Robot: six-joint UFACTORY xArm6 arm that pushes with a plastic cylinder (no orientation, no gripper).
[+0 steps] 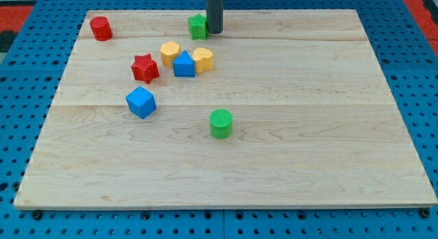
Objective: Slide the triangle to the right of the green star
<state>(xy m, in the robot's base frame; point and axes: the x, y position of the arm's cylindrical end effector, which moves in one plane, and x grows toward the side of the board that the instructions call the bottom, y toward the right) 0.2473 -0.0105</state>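
Observation:
The blue triangle (183,65) lies on the wooden board at upper centre-left, wedged between a yellow hexagon-like block (170,53) on its left and a yellow heart-like block (202,59) on its right. The green star (198,26) sits near the board's top edge. My tip (215,31) stands right beside the green star, on its right, touching or almost touching it. The tip is above and to the right of the blue triangle, apart from it.
A red star (145,68) lies left of the triangle. A red cylinder (101,28) is at the top left. A blue cube (141,103) lies below the red star. A green cylinder (221,123) stands near the board's middle.

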